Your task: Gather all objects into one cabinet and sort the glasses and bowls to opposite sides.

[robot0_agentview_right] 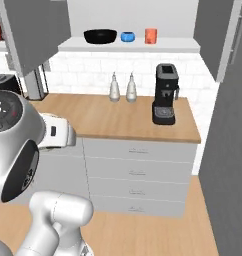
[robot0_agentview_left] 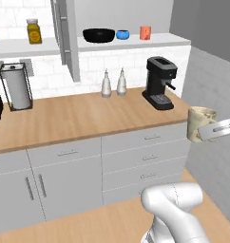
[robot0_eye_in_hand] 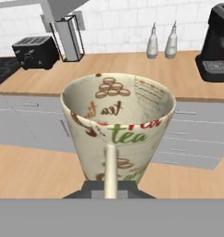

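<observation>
My gripper (robot0_agentview_left: 208, 131) is shut on the speckled beige cup (robot0_agentview_left: 199, 123), holding it upright in the air in front of the counter. In the hand view this cup (robot0_eye_in_hand: 117, 122) with "tea" print stands close in front, its thin handle facing the camera, and it hides the fingertips. On the white floor of the open wall cabinet (robot0_agentview_left: 136, 43) stand the black bowl (robot0_agentview_left: 99, 35), the small blue bowl (robot0_agentview_left: 122, 34) and the orange cup (robot0_agentview_left: 145, 32) in a row, also seen as black bowl (robot0_agentview_right: 100, 36), blue bowl (robot0_agentview_right: 127, 36) and orange cup (robot0_agentview_right: 151, 35).
The grey cabinet door (robot0_agentview_left: 65, 35) hangs open left of the shelf. On the wooden counter (robot0_agentview_left: 83, 116) stand a black coffee machine (robot0_agentview_left: 160, 83), two white bottles (robot0_agentview_left: 113, 83) and a paper towel holder (robot0_agentview_left: 16, 86). A yellow jar (robot0_agentview_left: 34, 31) sits on the left shelf. Drawers (robot0_agentview_left: 145, 156) lie below.
</observation>
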Robot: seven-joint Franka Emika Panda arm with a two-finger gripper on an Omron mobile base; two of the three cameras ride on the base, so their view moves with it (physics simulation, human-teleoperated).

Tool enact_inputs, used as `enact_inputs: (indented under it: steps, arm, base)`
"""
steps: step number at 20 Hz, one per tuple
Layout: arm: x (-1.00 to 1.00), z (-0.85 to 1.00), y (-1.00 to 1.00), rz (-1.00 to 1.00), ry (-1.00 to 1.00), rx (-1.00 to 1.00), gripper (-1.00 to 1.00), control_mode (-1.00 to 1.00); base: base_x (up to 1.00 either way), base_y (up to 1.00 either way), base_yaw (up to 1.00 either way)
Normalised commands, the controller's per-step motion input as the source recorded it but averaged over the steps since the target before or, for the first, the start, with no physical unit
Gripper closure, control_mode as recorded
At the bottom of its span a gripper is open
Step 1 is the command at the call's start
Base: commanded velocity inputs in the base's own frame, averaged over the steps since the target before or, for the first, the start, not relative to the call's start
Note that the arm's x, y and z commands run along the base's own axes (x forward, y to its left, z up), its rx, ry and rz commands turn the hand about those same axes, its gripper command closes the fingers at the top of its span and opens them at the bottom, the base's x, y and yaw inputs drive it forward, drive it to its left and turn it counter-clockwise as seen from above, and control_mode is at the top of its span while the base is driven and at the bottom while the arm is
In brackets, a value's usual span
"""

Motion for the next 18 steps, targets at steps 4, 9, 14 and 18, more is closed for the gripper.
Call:
enact_inputs:
  steps: [4,9,14,18]
  arm:
    - [0.0,0.0,0.0,0.0,0.0,0.0,1.0,1.0]
    - [0.0,0.0,0.0,0.0,0.0,0.0,1.0,1.0]
    - [0.0,0.0,0.0,0.0,0.0,0.0,1.0,1.0]
    - [0.0,0.0,0.0,0.0,0.0,0.0,1.0,1.0]
  base:
    - [1.0,-0.17,0.0]
    - [1.0,0.04,0.0]
    - [1.0,0.02,-0.04]
    - [1.0,0.0,-0.09]
